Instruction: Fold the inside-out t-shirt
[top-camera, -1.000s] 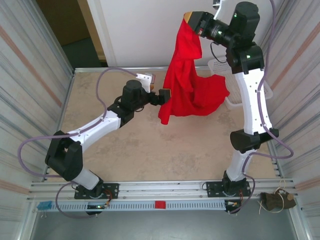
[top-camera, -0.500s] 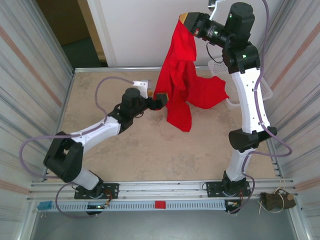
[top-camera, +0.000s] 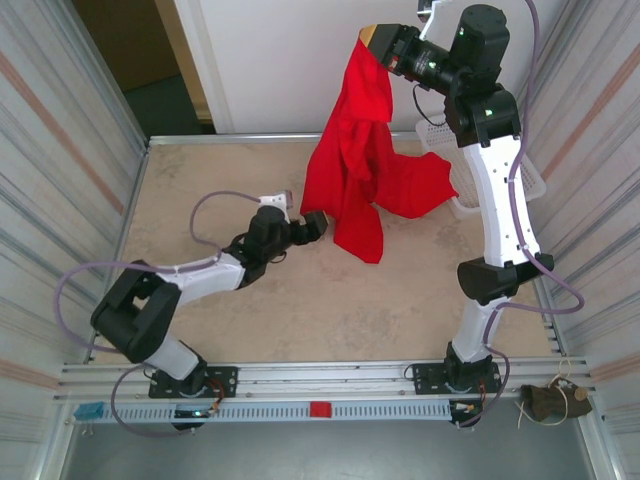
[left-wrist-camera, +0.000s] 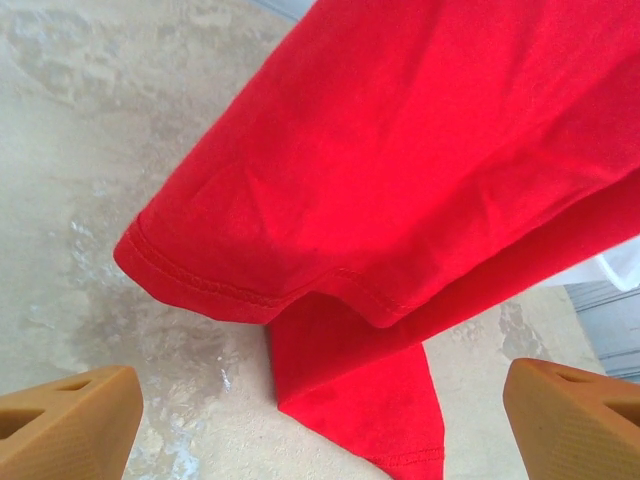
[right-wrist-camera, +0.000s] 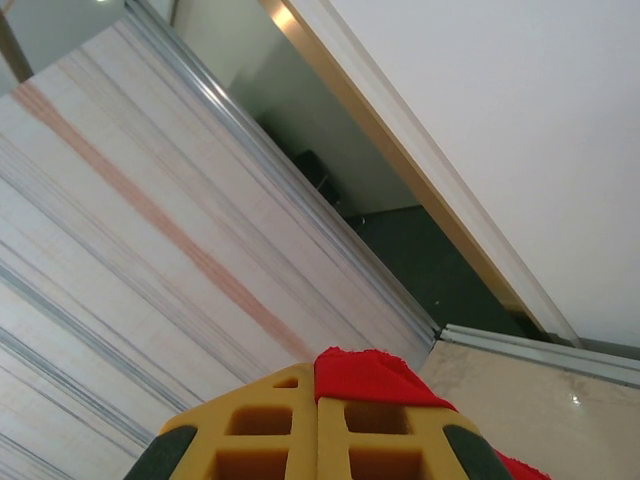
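Clamped by a top edge in the closed, yellow-fingered right gripper (top-camera: 373, 40), high over the far right of the beige marbled tabletop (top-camera: 200, 200) — and draping down from there as a crumpled bright red soft cloth t-shirt (top-camera: 360, 165), lowest fold close to the surface, contact unclear. Low at the left of that drape, just beside its stitched hem, the left gripper (top-camera: 316, 222) spread wide — tan fingers (left-wrist-camera: 70, 420) well apart, gripping nothing.
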